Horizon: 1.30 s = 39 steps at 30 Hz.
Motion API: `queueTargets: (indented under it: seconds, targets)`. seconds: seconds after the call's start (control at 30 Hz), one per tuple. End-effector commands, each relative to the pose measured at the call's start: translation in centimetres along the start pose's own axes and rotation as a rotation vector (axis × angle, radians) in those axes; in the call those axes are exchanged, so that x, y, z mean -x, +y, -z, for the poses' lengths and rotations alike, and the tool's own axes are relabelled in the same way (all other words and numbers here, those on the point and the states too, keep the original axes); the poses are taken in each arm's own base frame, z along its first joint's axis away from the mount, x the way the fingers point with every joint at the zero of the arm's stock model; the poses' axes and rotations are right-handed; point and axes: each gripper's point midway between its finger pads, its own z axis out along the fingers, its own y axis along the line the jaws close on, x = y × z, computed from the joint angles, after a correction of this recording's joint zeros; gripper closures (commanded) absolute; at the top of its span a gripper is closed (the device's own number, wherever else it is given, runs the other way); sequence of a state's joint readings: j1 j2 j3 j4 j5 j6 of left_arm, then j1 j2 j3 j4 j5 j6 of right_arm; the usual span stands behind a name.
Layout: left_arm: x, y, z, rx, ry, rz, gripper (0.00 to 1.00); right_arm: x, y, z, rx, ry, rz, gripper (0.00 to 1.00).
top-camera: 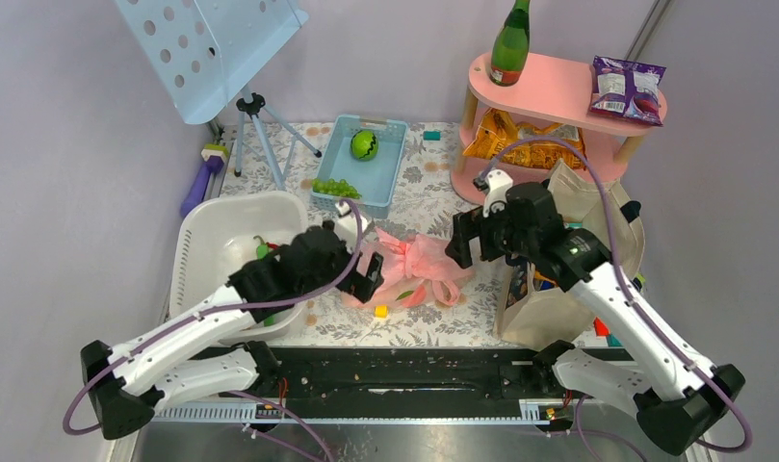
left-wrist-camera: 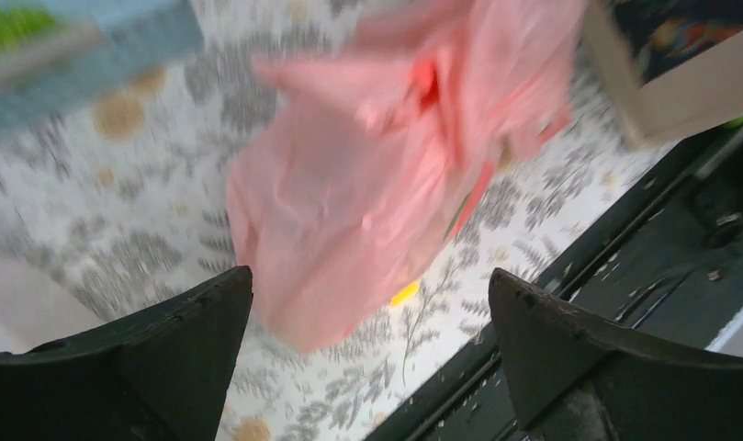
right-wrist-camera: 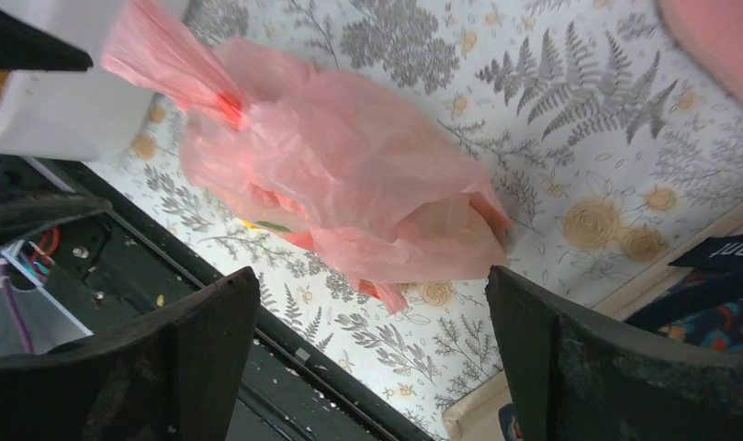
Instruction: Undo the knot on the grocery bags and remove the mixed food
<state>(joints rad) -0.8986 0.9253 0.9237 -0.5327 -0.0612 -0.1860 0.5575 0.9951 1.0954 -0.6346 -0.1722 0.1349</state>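
Tote (top-camera: 537, 313) beside pink bag (top-camera: 419, 260), basin (top-camera: 197, 241) left (blue tray (top-camera: 397, 166) behind)

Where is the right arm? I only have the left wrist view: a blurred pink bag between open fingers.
Observer: The right gripper hangs above the right end of the pink bag, jaws wide open, holding nothing.
Operator: Is the bag untied?
Observer: It looks tied. The right wrist view shows the handles bunched into a knot at one end.
Operator: Has any food come out?
Observer: I cannot tell. The white basin left of the bag holds something red and green, too small to name.
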Motion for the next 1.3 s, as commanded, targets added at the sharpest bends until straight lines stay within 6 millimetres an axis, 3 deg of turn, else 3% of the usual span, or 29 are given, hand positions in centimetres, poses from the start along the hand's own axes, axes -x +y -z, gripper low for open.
queueTargets:
  seconds: [0.0,0.2,0.43,0.57,0.83,1.17,1.27]
  targets:
    - [-3.5,0.4,-1.6,0.079,0.009,0.109,0.01,-1.4,-0.2,-3.1,-0.002,0.002,-0.012,0.0]
    - [-3.6,-1.3,-4.0,0.097,-0.017,0.104,0.01,-2.9,-0.5,-4.9,-0.021,-0.009,-0.068,0.02]
    - [-2.4,0.6,-5.7,0.267,-0.004,0.006,0.03,-3.2,-0.7,-6.3,-0.03,-0.011,-0.048,0.2]
    - [-2.6,1.1,-6.2,0.312,0.009,-0.02,0.12,-4.0,-0.8,-7.1,-0.045,0.025,-0.032,0.27]
    - [-3.7,0.7,-7.2,0.287,0.007,-0.002,0.23,-4.1,0.1,-8.2,-0.001,0.026,-0.037,0.27]
    - [-4.6,0.6,-8.1,0.284,-0.011,0.054,0.35,-3.9,0.6,-9.2,0.018,0.038,-0.056,0.51]
    - [-4.9,0.9,-8.4,0.309,-0.004,0.064,0.54,-4.0,0.4,-9.4,0.01,0.036,-0.062,0.61]
